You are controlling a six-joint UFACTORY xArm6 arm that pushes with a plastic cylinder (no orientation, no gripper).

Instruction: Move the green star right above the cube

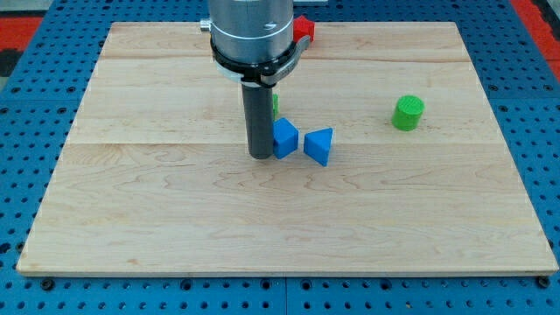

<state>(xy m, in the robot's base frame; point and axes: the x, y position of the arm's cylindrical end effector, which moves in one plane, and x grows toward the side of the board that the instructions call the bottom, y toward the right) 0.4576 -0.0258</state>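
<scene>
My tip (261, 156) rests on the board just left of the blue cube (285, 138), touching or nearly touching its left side. A small strip of green (276, 104) shows behind the rod, just above the cube; it is the green star, mostly hidden by the rod. A blue triangular block (319, 145) lies right next to the cube on its right.
A green cylinder (408, 113) stands at the view's right. A red block (303, 30) sits at the top edge, partly hidden by the arm's body (251, 35). The wooden board (131, 201) lies on a blue pegboard (35, 96).
</scene>
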